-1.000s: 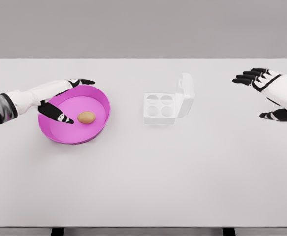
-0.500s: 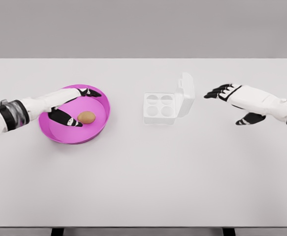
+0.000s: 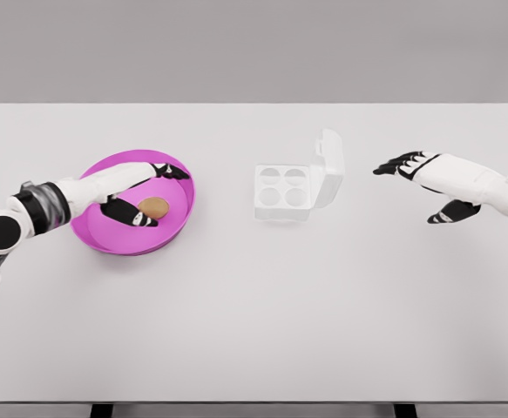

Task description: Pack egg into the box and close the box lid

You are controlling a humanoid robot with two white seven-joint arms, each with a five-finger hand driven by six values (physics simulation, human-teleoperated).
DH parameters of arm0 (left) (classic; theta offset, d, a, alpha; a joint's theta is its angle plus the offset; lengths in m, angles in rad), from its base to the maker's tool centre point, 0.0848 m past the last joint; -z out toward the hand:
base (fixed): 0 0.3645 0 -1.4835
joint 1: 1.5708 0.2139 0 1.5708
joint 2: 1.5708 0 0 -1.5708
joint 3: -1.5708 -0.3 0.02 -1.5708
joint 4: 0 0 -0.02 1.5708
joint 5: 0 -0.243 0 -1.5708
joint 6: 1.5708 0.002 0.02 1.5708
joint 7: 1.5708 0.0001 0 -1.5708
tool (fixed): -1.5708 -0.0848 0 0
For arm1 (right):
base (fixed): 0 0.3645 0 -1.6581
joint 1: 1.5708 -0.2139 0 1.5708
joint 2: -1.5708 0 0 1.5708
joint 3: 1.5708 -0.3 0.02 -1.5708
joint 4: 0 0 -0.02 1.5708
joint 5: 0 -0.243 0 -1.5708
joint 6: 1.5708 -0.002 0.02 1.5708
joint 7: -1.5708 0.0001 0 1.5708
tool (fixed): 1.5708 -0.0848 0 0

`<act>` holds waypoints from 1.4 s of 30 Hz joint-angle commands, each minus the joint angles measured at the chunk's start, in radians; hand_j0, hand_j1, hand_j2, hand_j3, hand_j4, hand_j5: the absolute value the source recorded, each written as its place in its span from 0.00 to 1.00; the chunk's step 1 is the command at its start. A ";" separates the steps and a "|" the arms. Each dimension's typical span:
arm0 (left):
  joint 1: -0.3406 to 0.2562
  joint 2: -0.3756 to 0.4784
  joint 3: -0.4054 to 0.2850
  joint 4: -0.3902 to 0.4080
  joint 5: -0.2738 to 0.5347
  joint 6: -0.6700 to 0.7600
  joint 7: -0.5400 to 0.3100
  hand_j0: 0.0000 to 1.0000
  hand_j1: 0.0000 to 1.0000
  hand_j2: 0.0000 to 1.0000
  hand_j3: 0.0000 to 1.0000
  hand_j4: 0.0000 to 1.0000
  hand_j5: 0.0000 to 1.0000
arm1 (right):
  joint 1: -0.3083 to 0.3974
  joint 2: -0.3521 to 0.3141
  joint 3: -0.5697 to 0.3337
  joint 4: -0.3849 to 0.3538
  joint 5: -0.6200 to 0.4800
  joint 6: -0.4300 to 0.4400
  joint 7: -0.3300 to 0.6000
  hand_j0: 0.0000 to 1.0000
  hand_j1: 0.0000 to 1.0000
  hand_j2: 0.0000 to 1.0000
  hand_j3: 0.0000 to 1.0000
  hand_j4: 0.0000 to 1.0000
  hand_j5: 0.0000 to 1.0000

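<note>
Your left hand (image 3: 136,192) is inside the pink bowl (image 3: 177,209), its fingers spread around the egg (image 3: 154,207), which lies on the bowl floor; you cannot tell if they touch it. The box (image 3: 282,192) stands open at the tabletop (image 3: 254,305) centre, and your right hand (image 3: 428,178) hovers released to its right, well apart

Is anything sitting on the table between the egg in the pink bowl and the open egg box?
Nothing visible on the table, only the pink bowl's own rim stands between the egg and the open egg box. The left robot hand is already at the egg.
</note>
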 commanded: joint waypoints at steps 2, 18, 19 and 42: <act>-0.002 -0.010 0.001 0.011 -0.012 0.000 0.000 0.82 0.82 0.82 0.82 0.82 0.82 | 0.000 -0.003 0.001 -0.001 -0.005 0.003 0.000 1.00 1.00 1.00 1.00 1.00 1.00; 0.000 -0.045 0.001 0.038 -0.063 0.020 0.000 0.78 0.78 0.78 0.78 0.78 0.78 | 0.008 -0.003 0.001 -0.010 -0.003 0.003 0.000 1.00 1.00 1.00 1.00 1.00 1.00; 0.002 -0.045 0.001 0.038 -0.063 0.020 0.000 0.78 0.78 0.78 0.78 0.78 0.78 | 0.009 -0.003 0.001 -0.010 -0.003 0.003 0.000 1.00 1.00 1.00 1.00 1.00 1.00; 0.023 -0.072 0.007 0.035 -0.218 0.016 0.000 0.78 0.78 0.78 0.78 0.78 0.78 | 0.012 -0.016 0.001 -0.012 -0.003 0.003 0.000 1.00 1.00 1.00 1.00 1.00 1.00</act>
